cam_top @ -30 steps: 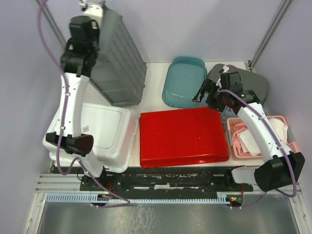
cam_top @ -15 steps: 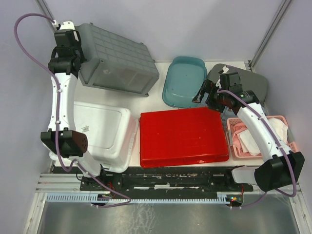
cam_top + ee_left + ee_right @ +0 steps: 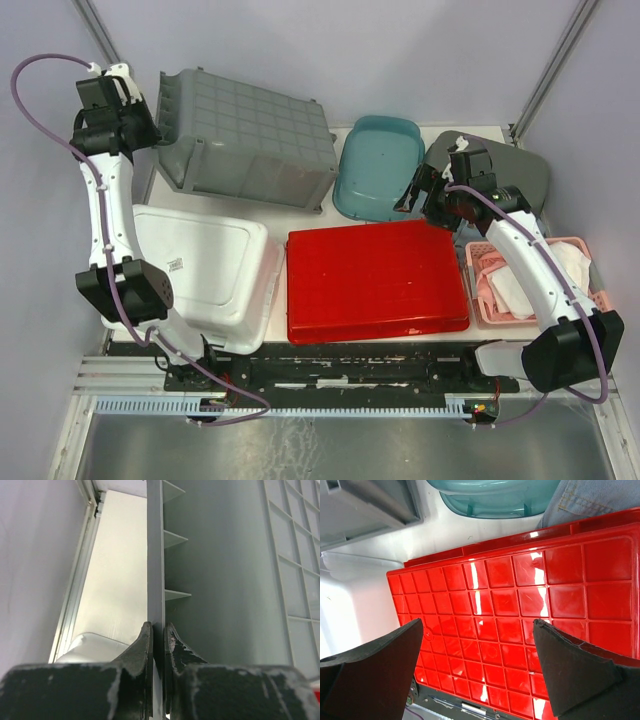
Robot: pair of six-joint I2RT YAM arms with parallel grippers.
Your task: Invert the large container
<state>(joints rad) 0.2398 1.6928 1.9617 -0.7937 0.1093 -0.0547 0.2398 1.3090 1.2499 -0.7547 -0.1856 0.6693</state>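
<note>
The large grey container (image 3: 250, 140) lies at the back left, its gridded bottom facing up and tilted, its left side lifted. My left gripper (image 3: 148, 128) is shut on its rim at the left end; in the left wrist view the fingers (image 3: 145, 645) pinch the thin grey rim (image 3: 155, 570). My right gripper (image 3: 412, 192) hangs open and empty over the far right corner of the red container (image 3: 375, 280), whose gridded bottom (image 3: 520, 615) faces up.
A white tub (image 3: 205, 270) sits upside down at the front left. A teal basin (image 3: 375, 165) stands behind the red container. A pink basket (image 3: 525, 285) with white cloth is at the right, a grey lid (image 3: 520, 170) behind it.
My left arm has swung left and down with the grey container, turning it from nearly upright on its side to bottom-up. The right arm has not moved.
</note>
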